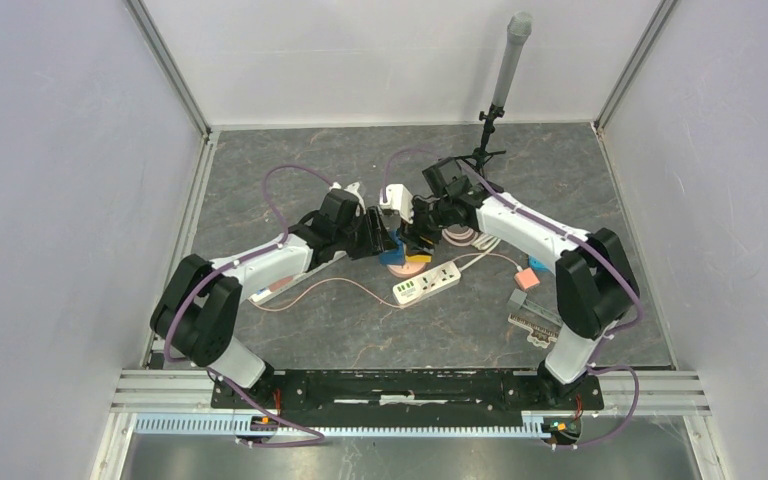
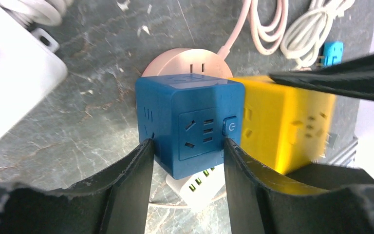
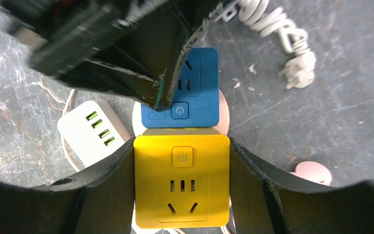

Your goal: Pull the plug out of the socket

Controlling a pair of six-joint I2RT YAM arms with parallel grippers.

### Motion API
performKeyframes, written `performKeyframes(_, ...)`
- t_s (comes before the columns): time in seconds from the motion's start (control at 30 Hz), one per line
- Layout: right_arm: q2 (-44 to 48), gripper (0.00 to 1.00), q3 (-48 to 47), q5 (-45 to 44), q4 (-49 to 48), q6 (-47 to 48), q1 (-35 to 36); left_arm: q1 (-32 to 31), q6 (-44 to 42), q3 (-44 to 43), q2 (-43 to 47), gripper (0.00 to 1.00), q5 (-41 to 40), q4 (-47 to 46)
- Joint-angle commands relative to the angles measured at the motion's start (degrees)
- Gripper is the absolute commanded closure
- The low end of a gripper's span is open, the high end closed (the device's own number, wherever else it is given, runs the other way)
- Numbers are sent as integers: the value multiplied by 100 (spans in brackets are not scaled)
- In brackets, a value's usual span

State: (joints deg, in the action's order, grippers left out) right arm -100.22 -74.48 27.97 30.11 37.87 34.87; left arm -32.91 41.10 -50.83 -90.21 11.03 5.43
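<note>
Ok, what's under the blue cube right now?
A round pink socket shows beneath the blue cube, with a white power strip peeking out at its near edge. The cube covers the contact, so whether it rests on either cannot be seen.

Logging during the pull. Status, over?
Left gripper shut on blue cube. Right gripper shut on yellow cube. Cubes already apart. White power strip close by.

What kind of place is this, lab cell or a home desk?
Most likely a lab robot cell: plain white walls box in the table, a metal rail spans the near edge, a pole stands at the back.
</note>
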Motion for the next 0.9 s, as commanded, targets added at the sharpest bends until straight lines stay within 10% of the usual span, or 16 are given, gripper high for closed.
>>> performKeyframes(0.0, 433, 100, -581, 870, -507, -290, 133, -23, -348, 439, -611, 49, -1265, 1364)
performKeyframes(0.4, 1083, 100, 140, 404, -767, -427, -113, -28, -420, 173, -337, 48, -911, 1403)
performKeyframes(0.87, 3498, 100, 2564, -2538, -2967, -3437, -494, -24, -831, -768, 1131, 10, -795, 2057)
